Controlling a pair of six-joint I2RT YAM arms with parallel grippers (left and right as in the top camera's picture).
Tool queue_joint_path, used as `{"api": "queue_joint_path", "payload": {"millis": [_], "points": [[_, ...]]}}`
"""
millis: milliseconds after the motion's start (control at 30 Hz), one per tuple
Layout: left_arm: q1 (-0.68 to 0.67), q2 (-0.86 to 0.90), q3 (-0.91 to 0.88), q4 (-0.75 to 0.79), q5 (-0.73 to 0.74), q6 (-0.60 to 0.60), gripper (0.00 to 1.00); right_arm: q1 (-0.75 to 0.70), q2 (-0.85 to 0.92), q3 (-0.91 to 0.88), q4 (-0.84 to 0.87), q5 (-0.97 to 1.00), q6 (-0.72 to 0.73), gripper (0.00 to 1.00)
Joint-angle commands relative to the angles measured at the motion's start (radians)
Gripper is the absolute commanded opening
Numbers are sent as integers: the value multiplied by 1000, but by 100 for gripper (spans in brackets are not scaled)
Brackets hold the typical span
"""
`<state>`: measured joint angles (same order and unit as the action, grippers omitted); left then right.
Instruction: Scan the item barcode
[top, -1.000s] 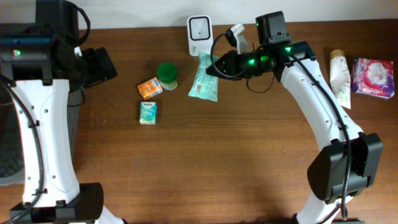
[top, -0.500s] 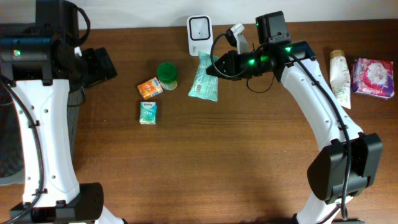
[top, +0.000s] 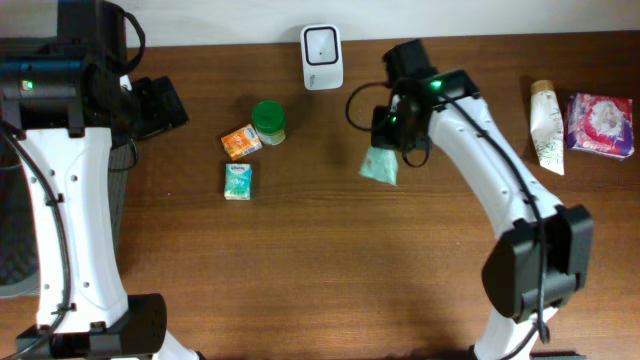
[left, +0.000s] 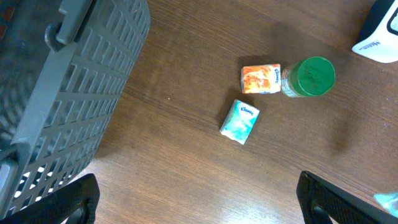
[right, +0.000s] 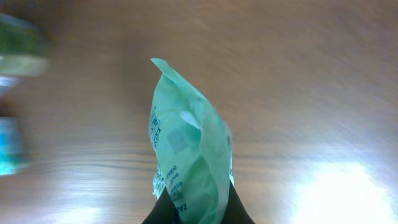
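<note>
- Under right gripper: green packet clamped by one end, open table around.
- Packet print blurred, unreadable.
- Left gripper spread wide, empty; basket beside it, cropped.

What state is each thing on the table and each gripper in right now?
green packet: hanging from the right gripper
right gripper: shut on the green packet
left gripper: open, empty
scanner: upright at the back edge
green-lidded jar: upright, lid on
orange box: lying flat beside the jar
tissue pack: lying flat
tube: lying flat
pink packet: lying flat beside the tube
</note>
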<state>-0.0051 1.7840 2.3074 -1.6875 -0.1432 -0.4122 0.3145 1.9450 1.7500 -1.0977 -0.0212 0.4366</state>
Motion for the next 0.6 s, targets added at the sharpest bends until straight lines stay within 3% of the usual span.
{"api": "queue_joint_path", "payload": {"millis": [0,67,267,367,400,433,567], "points": [[-1,-15,3,-1,-3,-6,99,21,75,5,-115,371,101,4],[-1,-15,3,-1,-3,-6,99,14,113,5,-161,464,123,4],[-1,-15,3,-1,-3,-6,99,69,234,4,-140,470,119,5],[-1,-15,3,-1,-3,-6,99,125,239,18,-137,362,119,27],[-1,-15,3,-1,-3,-6,99,141,239,23,-133,333,119,38],[-1,-15,3,-1,-3,-6,99,165,239,36,-133,307,119,56],[-1,-15,3,-1,-3,-6,99,209,239,106,-137,146,66,59]]}}
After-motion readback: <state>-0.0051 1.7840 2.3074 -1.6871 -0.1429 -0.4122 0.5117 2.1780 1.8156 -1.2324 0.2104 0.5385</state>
